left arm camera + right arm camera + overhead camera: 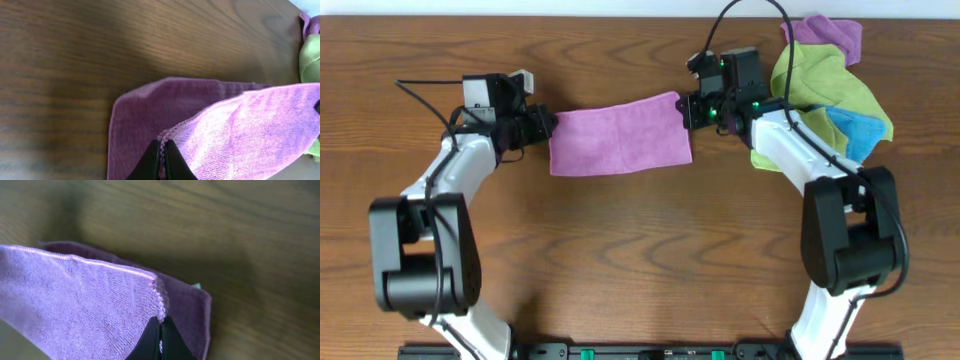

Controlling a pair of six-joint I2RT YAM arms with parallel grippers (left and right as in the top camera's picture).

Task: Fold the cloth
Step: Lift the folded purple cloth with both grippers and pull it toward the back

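Note:
The lilac-purple cloth (620, 138) lies doubled over near the back middle of the table, stretched between both arms. My left gripper (548, 128) is shut on the cloth's left corner; the left wrist view shows the stitched hem (170, 134) pinched between the black fingers (150, 162), with the lifted upper layer (250, 135) above the lower layer (145, 110). My right gripper (686, 110) is shut on the right corner. In the right wrist view the hem (161, 302) runs into the closed fingers (172, 342), the top layer (85, 305) raised over the lower one (192, 305).
A pile of cloths sits at the back right behind the right arm: a lime-green one (825, 85), a blue one (855, 132) and another purple one (835, 35). Bare wooden tabletop (640, 260) stretches in front of the cloth.

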